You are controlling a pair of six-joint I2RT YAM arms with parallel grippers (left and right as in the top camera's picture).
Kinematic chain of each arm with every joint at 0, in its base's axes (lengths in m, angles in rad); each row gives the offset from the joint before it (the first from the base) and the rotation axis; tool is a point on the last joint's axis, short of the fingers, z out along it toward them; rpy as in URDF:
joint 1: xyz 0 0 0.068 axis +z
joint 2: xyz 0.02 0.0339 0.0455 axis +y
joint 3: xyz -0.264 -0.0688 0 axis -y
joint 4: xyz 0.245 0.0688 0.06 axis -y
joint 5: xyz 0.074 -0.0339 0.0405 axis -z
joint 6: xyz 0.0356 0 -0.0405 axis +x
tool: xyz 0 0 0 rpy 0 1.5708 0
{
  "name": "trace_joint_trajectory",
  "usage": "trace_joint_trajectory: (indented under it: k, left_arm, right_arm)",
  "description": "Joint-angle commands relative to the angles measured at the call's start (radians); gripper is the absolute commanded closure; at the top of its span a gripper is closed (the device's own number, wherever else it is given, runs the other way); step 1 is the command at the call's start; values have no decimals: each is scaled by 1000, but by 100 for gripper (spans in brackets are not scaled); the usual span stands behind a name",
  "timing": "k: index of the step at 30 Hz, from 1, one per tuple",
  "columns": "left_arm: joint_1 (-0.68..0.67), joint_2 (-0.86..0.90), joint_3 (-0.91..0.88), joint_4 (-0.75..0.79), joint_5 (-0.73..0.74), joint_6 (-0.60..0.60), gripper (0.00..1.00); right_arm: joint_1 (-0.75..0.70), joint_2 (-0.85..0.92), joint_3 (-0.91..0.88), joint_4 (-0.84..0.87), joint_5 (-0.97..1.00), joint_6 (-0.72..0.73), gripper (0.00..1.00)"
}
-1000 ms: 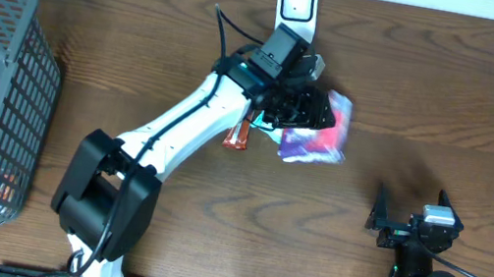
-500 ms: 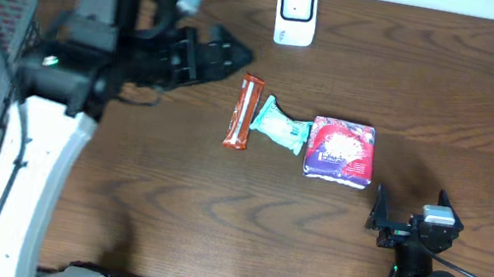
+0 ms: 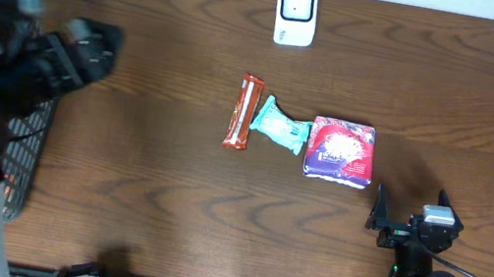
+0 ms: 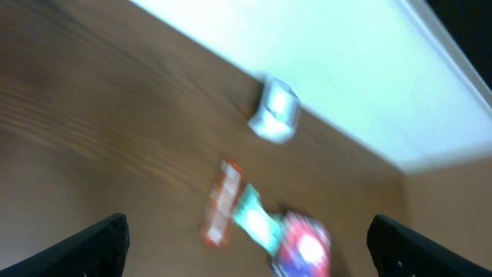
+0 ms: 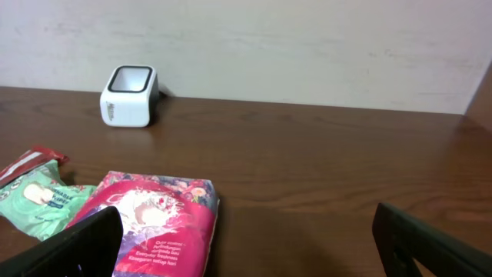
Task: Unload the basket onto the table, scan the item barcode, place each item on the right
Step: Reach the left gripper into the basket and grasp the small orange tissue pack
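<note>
While both arms stand clear of the goods, the pouch [image 3: 339, 151] lies flat on the table [image 3: 153, 164] in a row with a packet [image 3: 279, 124] and a bar [image 3: 245, 111], apart from the scanner [image 3: 296, 12]. Left gripper [image 3: 93, 43], over the basket [image 3: 26, 153]: jaws wide, empty. Right gripper [image 3: 409, 216], near the pouch: jaws wide, empty
</note>
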Motion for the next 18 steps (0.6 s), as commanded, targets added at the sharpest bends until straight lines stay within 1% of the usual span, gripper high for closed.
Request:
trace_joint_trajectory:
  k: [1,4,10,13,15,18]
  left_arm:
    - [135,-33,5,20,-220,14,2]
    - [242,-17,5,30,-351,-62,2]
    - [428,103,5,54,-498,-281,2]
    - [506,182,5,43,-511,-352,2]
    - [536,234,5,16,-511,-377,2]
    - [552,305,5,-67,-493,-362,2]
  right_arm:
    - [-11,-6,-1,-4,-3,-8,1]
    - [-11,-6,-1,-4,-3,-8,1]
    - [-11,-6,-1,-4,-3,-8,1]
    - [8,-6,-1,-4,-3,-8,1]
    - [18,-6,-1,-4,-3,-8,1]
    - [18,-6,-1,-4,-3,-9,1]
